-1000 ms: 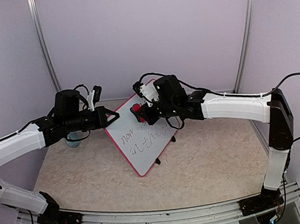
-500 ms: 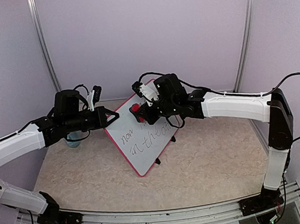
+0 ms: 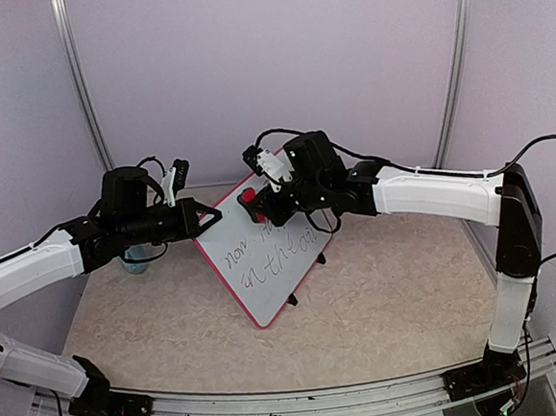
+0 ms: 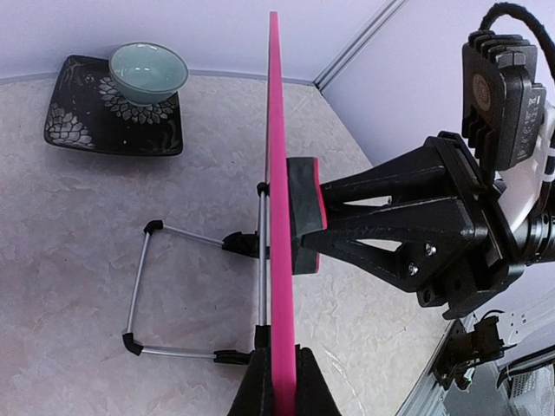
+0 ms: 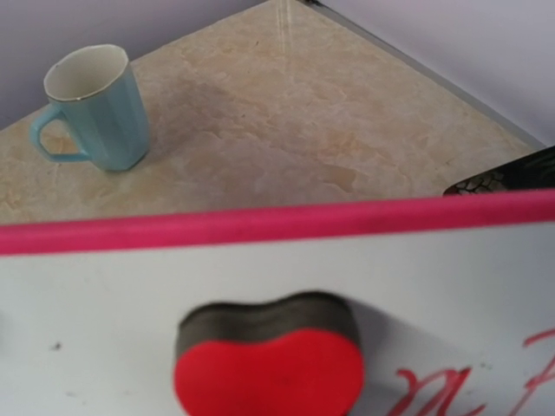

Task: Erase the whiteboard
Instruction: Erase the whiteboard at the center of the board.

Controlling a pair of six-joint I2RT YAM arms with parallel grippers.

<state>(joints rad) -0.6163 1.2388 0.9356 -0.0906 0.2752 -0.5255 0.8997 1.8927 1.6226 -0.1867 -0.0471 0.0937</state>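
Beige marbled tabletop [image 3: 400, 295] under the whiteboard [image 3: 256, 272], lilac walls [image 3: 267, 64] around.

Soft, even light fills the overhead view. It is bright and flat, with only faint shadows on the table [image 3: 391, 295] beneath the whiteboard [image 3: 265, 281]. The left wrist view is crisp, from the board's edge out to the bowl [image 4: 147, 74]. In the right wrist view the eraser [image 5: 269, 368] sits close to the lens and blurs, a soft shadow ringing it — the mug [image 5: 91, 108] behind looks sharper.
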